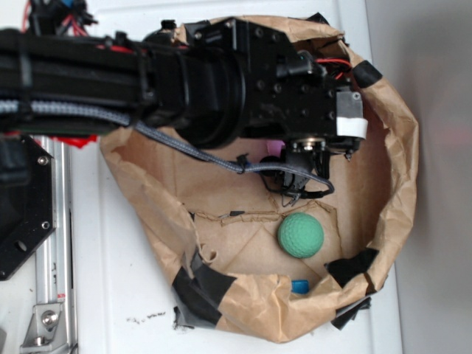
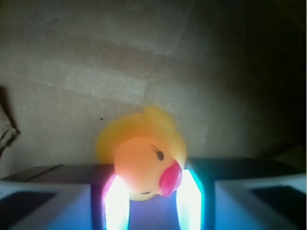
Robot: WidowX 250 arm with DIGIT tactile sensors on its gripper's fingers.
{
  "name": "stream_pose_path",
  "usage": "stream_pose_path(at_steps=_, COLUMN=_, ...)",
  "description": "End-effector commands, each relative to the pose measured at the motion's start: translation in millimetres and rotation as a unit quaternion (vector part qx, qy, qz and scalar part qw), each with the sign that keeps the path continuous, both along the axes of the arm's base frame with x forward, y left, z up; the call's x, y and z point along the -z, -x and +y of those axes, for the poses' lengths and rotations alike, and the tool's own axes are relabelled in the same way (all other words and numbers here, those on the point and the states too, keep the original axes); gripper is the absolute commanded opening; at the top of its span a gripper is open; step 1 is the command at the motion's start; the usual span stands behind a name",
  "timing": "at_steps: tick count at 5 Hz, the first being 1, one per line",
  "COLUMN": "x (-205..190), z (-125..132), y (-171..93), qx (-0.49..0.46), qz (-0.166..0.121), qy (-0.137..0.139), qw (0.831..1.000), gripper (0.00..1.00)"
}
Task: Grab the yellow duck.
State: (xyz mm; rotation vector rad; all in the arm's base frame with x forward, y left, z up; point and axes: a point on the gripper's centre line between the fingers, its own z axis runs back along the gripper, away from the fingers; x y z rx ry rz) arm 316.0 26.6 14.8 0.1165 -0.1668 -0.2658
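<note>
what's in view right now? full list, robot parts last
duck: 1, yellow with a pink-red beak, between the gripper fingers in the wrist view; hidden under the arm in the exterior view
ball: 1, green, on the paper floor inside the bag, clear of the gripper
blue thing: 1, small, at the bag's near wall; too little shows to name it
pink thing: 1, mostly hidden under the arm
paper bag: 1, brown, black tape patches, on the white table
arm: 1, black, reaching into the bag
gripper: 1, fingers either side of the duck's head; contact unclear
</note>
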Motion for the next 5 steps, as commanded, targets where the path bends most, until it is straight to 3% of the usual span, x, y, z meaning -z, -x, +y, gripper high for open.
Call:
stream_pose_path(at_steps=1, x=-8, z=-2, y=4, qx=-0.005, qz=-0.008, qy=0.007, qw=1.000, gripper=0.00)
stream_pose_path(at_steps=2, x=-58, z=3, y=26, qx=-0.063, qz=-0.063, qy=0.039, qw=0.995, gripper=0.00)
stream_pose_path(at_steps=3, x=-103, z=-9, y=61, qx=-0.147, qz=-0.138, qy=0.099, qw=0.974, gripper=0.00)
stream_pose_path(at_steps=4, x=-137, z=-19, y=72, qx=-0.189, qz=-0.131, qy=0.100, qw=0.968, gripper=0.00)
stream_pose_path(at_steps=5, x=-130, z=-20, y=70, qx=-0.218, qz=-0.129, qy=0.105, qw=0.962, gripper=0.00)
